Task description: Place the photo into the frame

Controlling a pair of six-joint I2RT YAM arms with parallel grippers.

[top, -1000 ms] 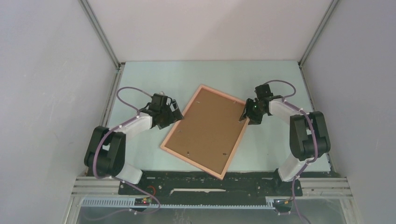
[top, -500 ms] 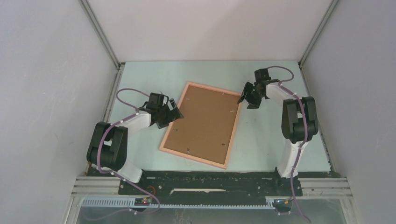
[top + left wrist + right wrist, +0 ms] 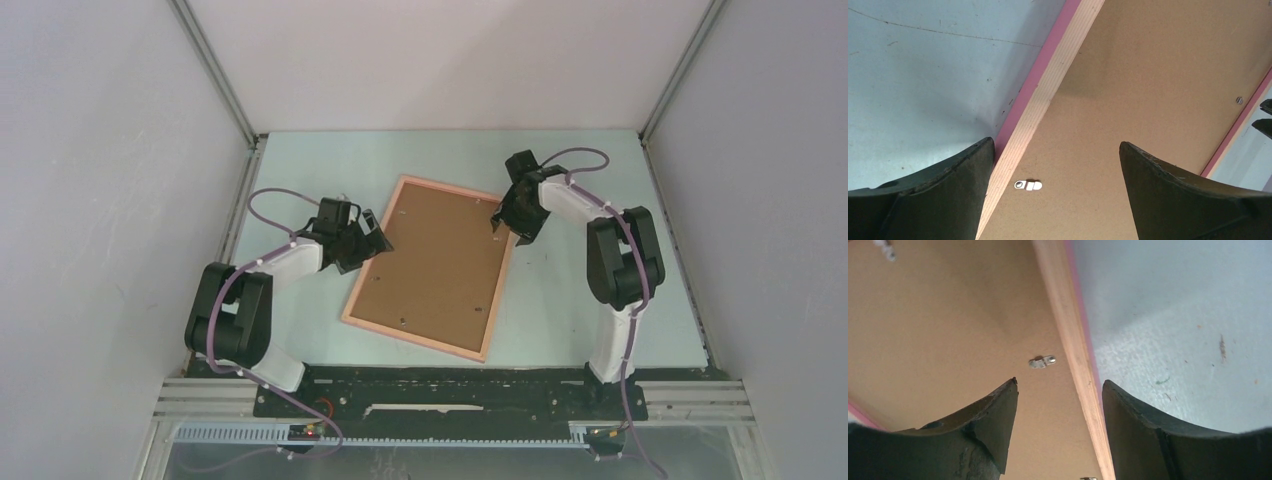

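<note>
Item one, left gripper point(image 3: 1055, 145): I see its two black, matte, scuffed fingers point(image 3: 938, 200) spread wide. They straddle the left long rail of the frame point(image 3: 1048, 95) and hold nothing. Item two, right gripper point(image 3: 1059, 382): same curved black fingers, also apart, over the far end of the right long rail with table on one side and board on the other; no pinch shows. Item three, the frame: a large rectangle with a pale ribbed wood back face and a salmon-pink outer edge. It lies flat and back-up in the middle of the table, turned slightly askew, between the two arms. Item four, contents of the frame: a plain brown backing board point(image 3: 435, 265), smooth and fibrous, seated inside the rails. Small silver turn clips sit near its edges, two point(image 3: 1028, 185) by each long rail and one point(image 3: 1042, 361) by each short rail. Item five, table point(image 3: 580, 170): pale blue-green, lightly scratched and speckled. Item six, enclosure: flat grey-white walls point(image 3: 100, 150) joined by aluminium corner posts point(image 3: 215, 70).
</note>
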